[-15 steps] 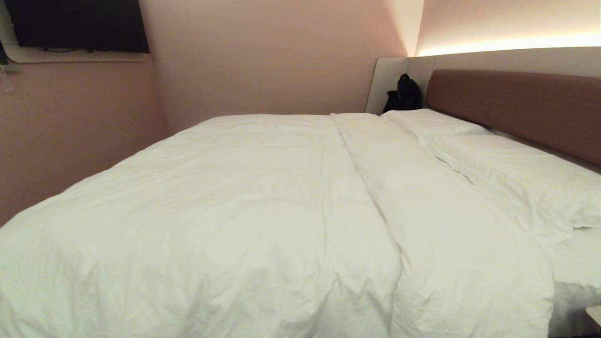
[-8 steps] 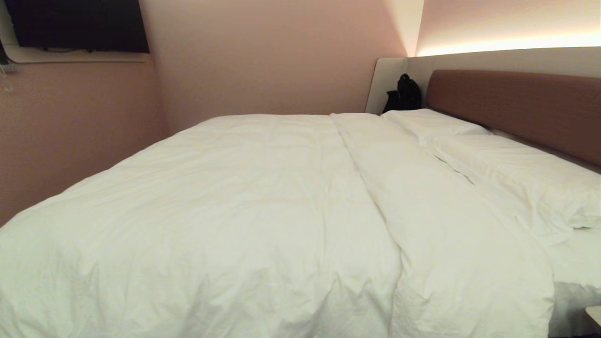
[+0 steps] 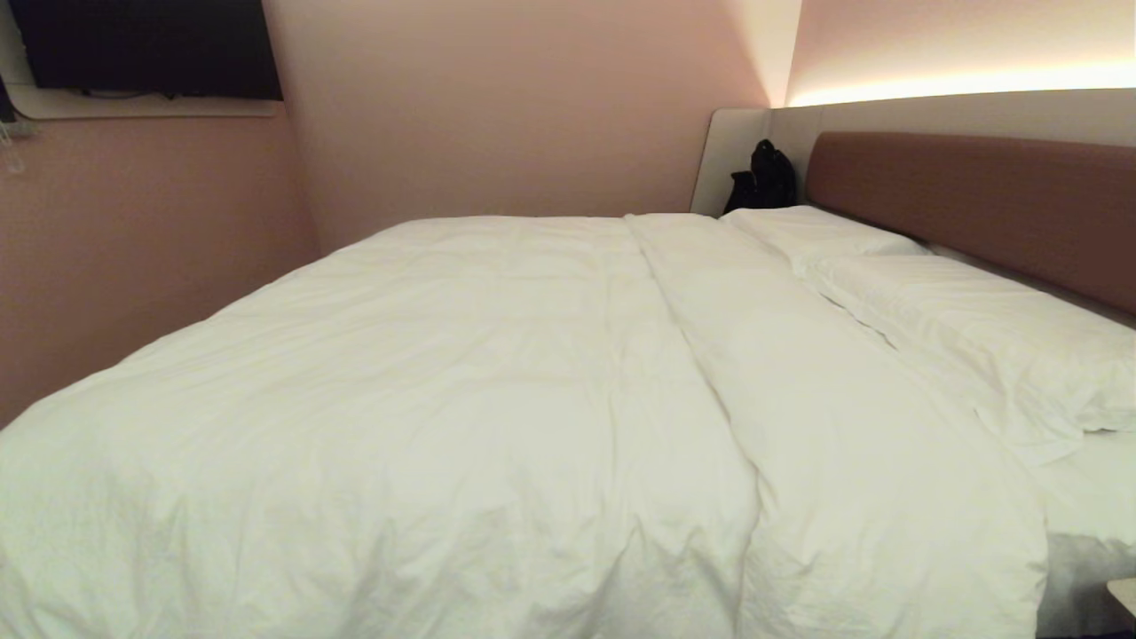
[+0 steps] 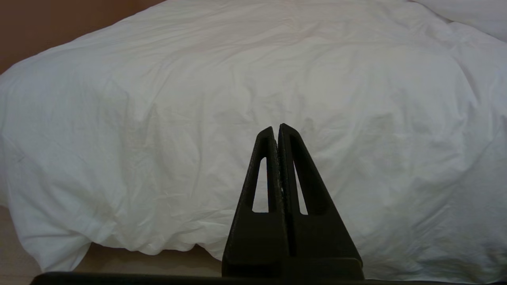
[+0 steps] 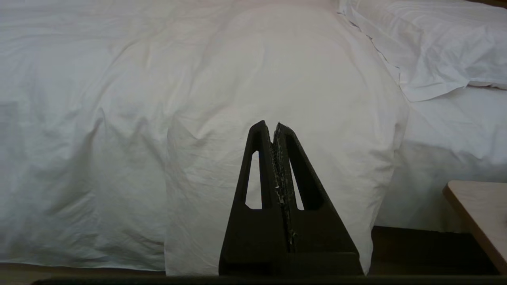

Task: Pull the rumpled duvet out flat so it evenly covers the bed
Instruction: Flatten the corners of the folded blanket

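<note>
A: So, which step is this looking like?

B: To my eye the flattening is nearly over, or not yet started on a last tidy. The duvet (image 3: 461, 399) is lying across most of the bed (image 3: 1087, 497), with a long fold running alongside the headboard (image 3: 976, 204) and its near edge hanging over the side.

A: And the pincers?

B: The left pincer (image 4: 277, 130) is sitting closed and empty, apart from the duvet, which is drooping straight ahead of its tips. The right pincer (image 5: 272, 127) is likewise pressed closed on nothing, facing the duvet's hanging corner.

A: What is the next move asking for?

B: I'd judge opening a pincer, reaching forward to the hanging edge and drawing it toward the pillows (image 3: 958, 319), since bare sheet (image 5: 455, 118) is showing beyond the corner, off to the right pincer's side.

A: Room to move?

B: Ahead is only soft duvet. A wooden bench (image 5: 481, 213) corner is standing close beside the right pincer, so swinging outward there looks risky.
</note>
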